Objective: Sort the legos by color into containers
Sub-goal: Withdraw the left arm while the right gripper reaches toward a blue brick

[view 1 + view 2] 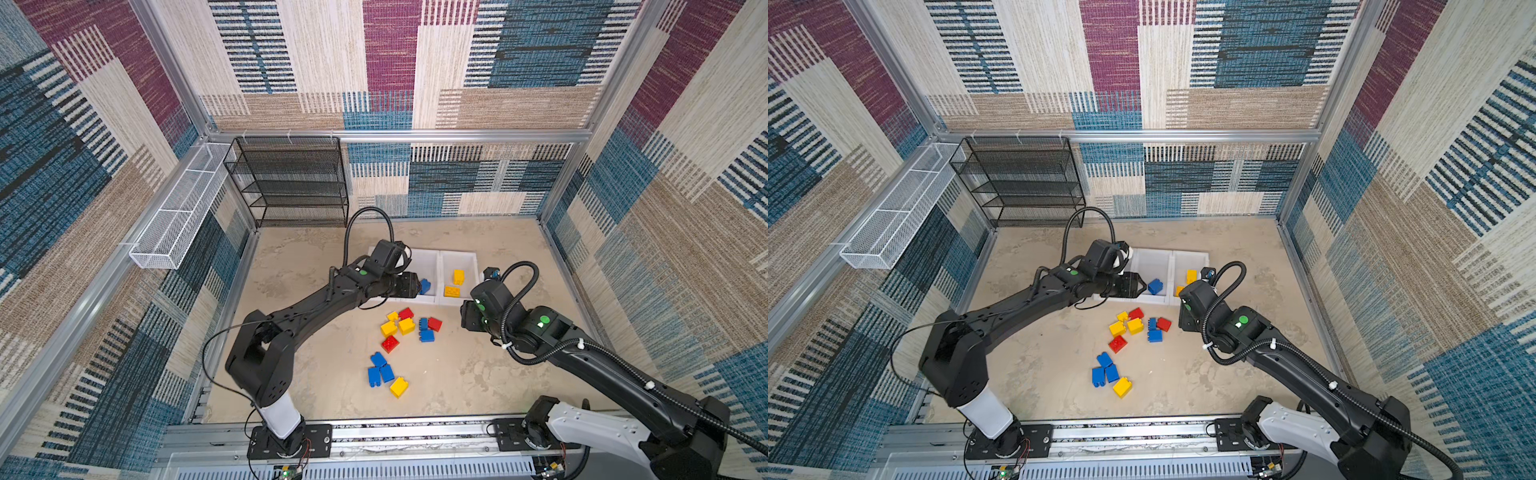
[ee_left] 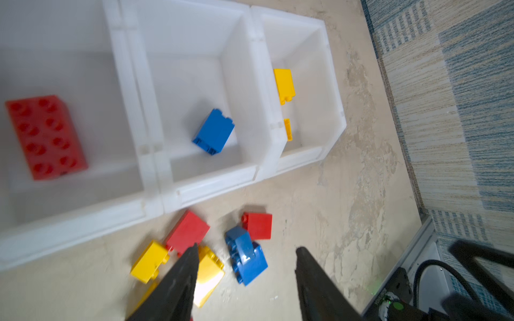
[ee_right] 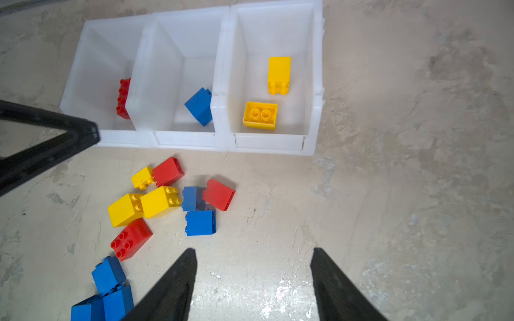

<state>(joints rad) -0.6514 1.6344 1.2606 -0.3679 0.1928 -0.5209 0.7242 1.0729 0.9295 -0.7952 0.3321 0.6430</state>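
Three white containers stand in a row. The left one holds a long red lego, the middle one a blue lego, the right one two yellow legos. Loose red, yellow and blue legos lie on the floor before them, with more blue ones and a yellow one nearer the front. My left gripper hangs open and empty by the containers' front lips. My right gripper is open over bare floor, right of the loose legos.
A black mesh shelf rack stands at the back left and a white wire basket hangs on the left wall. Patterned walls close in the floor, and the arms' base rail runs along the front.
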